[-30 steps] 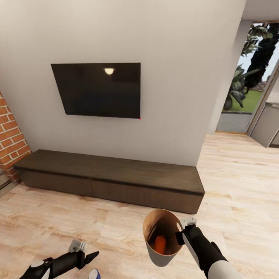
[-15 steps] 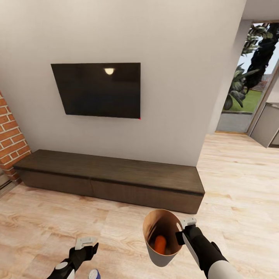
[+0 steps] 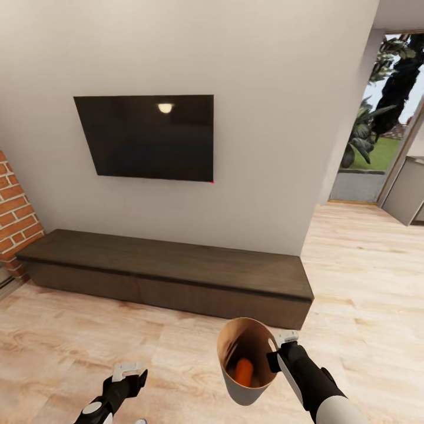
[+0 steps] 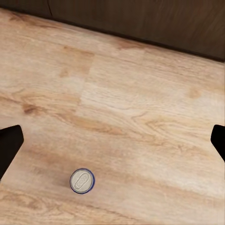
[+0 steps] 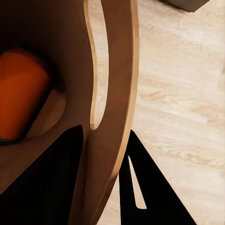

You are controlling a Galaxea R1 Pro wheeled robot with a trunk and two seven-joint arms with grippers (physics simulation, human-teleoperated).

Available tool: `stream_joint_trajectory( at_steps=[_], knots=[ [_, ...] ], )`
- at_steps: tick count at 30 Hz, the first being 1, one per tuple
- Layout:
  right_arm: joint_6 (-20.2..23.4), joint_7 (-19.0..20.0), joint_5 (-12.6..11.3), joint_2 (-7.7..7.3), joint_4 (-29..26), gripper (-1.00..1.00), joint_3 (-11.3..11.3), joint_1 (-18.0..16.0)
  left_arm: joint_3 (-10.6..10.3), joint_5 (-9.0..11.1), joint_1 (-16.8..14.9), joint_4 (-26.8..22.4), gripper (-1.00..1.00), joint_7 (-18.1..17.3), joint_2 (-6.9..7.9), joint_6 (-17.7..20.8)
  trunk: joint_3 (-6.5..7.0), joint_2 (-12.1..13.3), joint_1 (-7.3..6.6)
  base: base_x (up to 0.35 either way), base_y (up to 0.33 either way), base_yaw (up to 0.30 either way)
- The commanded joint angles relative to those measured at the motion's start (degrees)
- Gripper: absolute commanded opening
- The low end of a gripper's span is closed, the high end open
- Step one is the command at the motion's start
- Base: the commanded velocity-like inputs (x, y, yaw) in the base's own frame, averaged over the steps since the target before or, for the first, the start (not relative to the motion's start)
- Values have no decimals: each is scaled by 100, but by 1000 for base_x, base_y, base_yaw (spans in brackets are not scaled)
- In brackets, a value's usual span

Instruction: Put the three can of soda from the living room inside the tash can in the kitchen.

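Ahead, TV (image 3: 147, 136), low cabinet (image 3: 171, 274) — brick chimney (image 3: 16, 212)

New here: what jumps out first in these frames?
The right gripper holds the pale bin by its rim above the wood floor, an orange can lying inside. In the left wrist view, a blue can stands upright on the planks between open jaws. Behind, a black wall TV hangs over a long dark bench.

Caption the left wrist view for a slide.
Open left gripper above light wood plank floor, with a silver-topped, dark blue soda can standing upright below, nearer one jaw.
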Motion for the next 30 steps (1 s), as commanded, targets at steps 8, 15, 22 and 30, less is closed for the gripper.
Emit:
stream_joint_trajectory(
  at_steps=[8,15,22,30],
  knots=[
    [-3,2,-26,1,-4,-100,0,-2,1,0,0,-2,100,-1,2,-8,1,0,0,255,0,0],
    [-3,2,-26,1,-4,-100,3,-2,1,0,0,-4,100,-1,3,-12,1,0,0,109,0,0],
    [35,38,-34,6,-343,-100,6,3,1,0,0,-4,100,-1,3,-12,1,0,0,14,0,0],
    [795,55,-72,17,-1338,-100,-5,71,1,0,0,-4,100,-1,3,-12,1,0,0,0,0,0]
  ],
)
